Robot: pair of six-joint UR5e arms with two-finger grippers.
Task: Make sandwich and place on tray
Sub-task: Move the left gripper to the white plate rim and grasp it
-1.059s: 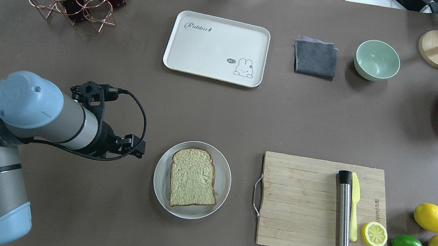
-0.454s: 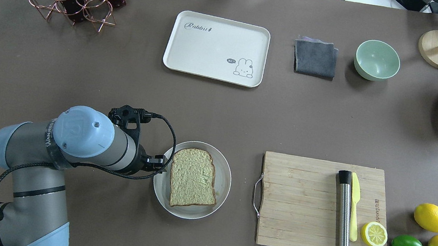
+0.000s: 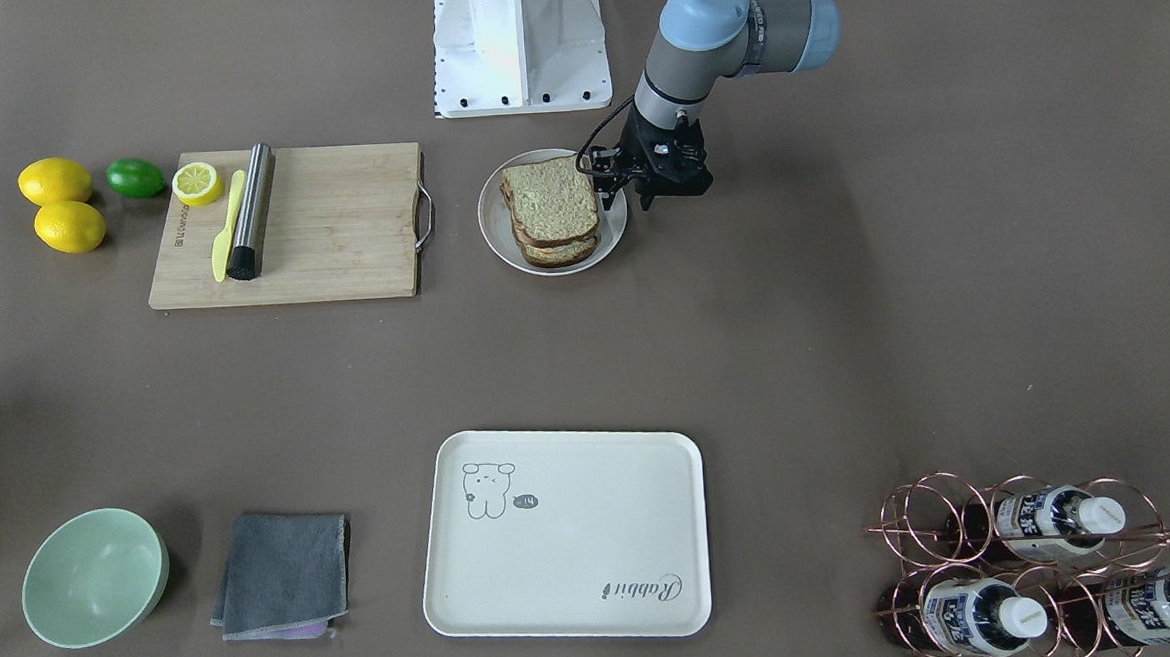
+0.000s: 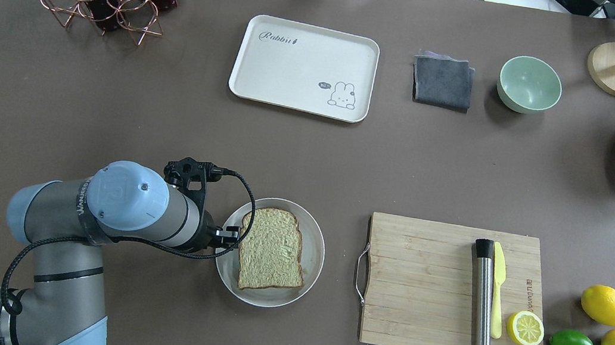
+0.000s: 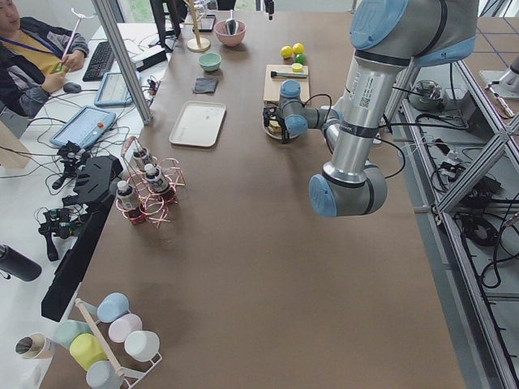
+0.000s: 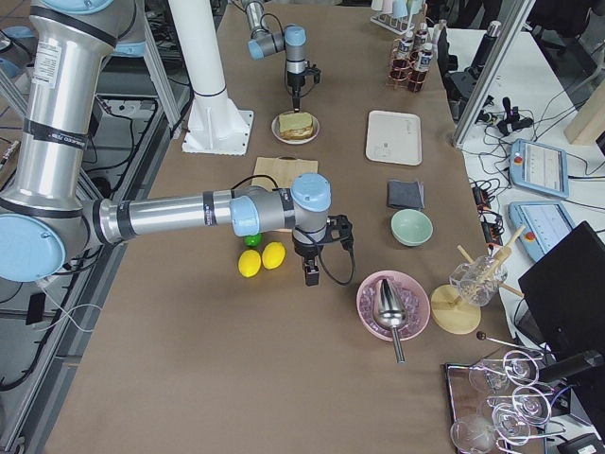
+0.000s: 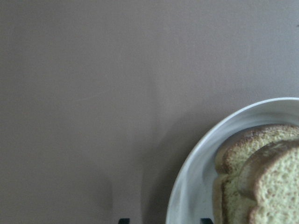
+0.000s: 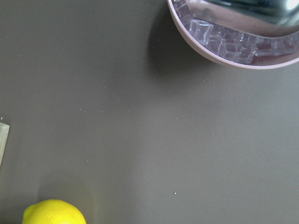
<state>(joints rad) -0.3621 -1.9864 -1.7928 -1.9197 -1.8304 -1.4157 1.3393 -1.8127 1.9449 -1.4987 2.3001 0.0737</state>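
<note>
- The sandwich (image 4: 271, 250) lies on the round white plate (image 4: 316, 245) as a stack of brown-crusted slices. We cannot make out what is between them.
- We read our clock on the overhead view, with the plate at its centre. The tray (image 4: 298, 69) sits at 12 o'clock, well apart from the plate, so the sandwich is not on it.
- At 9 o'clock the left pincer (image 3: 628, 188) hangs at the plate's rim, pointing down at the tabletop (image 4: 112, 109).
- In the left wrist view we see two dark fingertips (image 7: 123, 221) set apart. One is over the tabletop and the other over the plate's rim, just beside the bread. The pincer is about half open and grips nothing.
- At 3 o'clock lies the wooden cutting board (image 4: 418, 284), carrying a metal muddler (image 4: 482, 299), a yellow knife (image 4: 496, 295) and a half lemon (image 4: 525, 328).
- The right pincer (image 6: 310, 272) shows in the view from the table's right end, and at the top edge of the view from the left end. It is over the tabletop between two whole lemons (image 6: 250, 263) and a pink bowl (image 6: 362, 305) of ice. We cannot tell whether it is spread or closed.
</note>
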